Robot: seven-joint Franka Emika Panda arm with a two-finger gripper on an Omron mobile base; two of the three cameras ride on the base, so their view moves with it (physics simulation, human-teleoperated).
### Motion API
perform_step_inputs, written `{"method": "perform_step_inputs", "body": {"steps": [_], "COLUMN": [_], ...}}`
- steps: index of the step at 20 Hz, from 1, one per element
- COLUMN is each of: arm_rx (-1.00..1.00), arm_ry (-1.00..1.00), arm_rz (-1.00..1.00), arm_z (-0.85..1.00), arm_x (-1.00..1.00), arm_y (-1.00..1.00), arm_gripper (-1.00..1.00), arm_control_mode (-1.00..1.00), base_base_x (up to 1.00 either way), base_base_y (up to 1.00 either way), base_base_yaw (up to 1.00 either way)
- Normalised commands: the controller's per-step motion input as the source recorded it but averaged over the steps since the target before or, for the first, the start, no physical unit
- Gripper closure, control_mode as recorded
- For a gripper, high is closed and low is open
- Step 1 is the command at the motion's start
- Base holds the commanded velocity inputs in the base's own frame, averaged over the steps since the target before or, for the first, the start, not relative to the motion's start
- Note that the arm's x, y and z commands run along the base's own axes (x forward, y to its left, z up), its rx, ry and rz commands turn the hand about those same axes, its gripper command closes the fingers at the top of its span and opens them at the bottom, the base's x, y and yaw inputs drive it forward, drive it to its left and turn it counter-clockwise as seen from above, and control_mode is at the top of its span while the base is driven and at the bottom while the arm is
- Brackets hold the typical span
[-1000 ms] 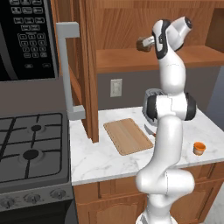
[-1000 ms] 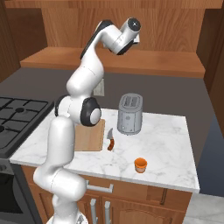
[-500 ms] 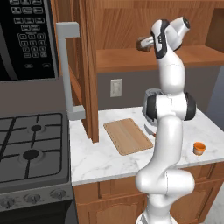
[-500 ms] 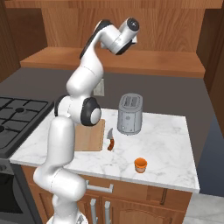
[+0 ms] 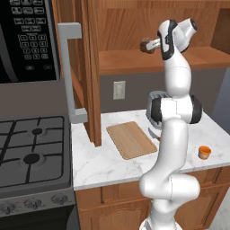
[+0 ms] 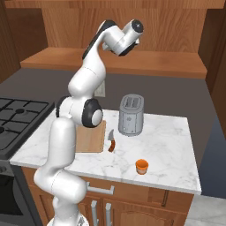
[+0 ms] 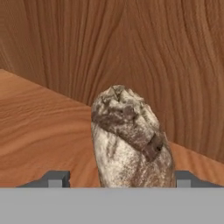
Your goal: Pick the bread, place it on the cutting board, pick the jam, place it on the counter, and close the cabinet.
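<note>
Since the earlier frame we note the gripper [image 7: 118, 179] fingers narrowing around the bread [image 7: 129, 142] in the cabinet [image 5: 134, 36]. Grip unconfirmed. Jam [image 6: 141, 166] sits at five o'clock from the toaster [image 6: 131, 114].

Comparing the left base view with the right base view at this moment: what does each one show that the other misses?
Left base view: the bread at the tool inside the cabinet, the open door's handle, the microwave.
Right base view: the toaster unobstructed, the whole knife.
Both: the cutting board, the jam on the counter, the stove.
</note>
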Motion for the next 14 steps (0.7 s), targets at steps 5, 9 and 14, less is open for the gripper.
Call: {"method": "perform_step_inputs", "body": {"steps": [5,9,14], "arm_rx": [-0.01,-0.01,0.0], "arm_ry": [-0.01,-0.07,-0.06], "arm_rz": [0.03,0.0,0.0], "arm_z": [-0.12,-0.03,0.0], "arm_x": [0.0,-0.01,-0.17], "arm_y": [0.03,0.0,0.0], "arm_gripper": [1.0,1.0,1.0], "arm_control_mode": [-1.0,-1.0,-1.0], "base_base_x": [0.0,0.0,0.0], "base_base_y": [0.0,0.0,0.0], "base_base_yaw": [0.0,0.0,0.0]}}
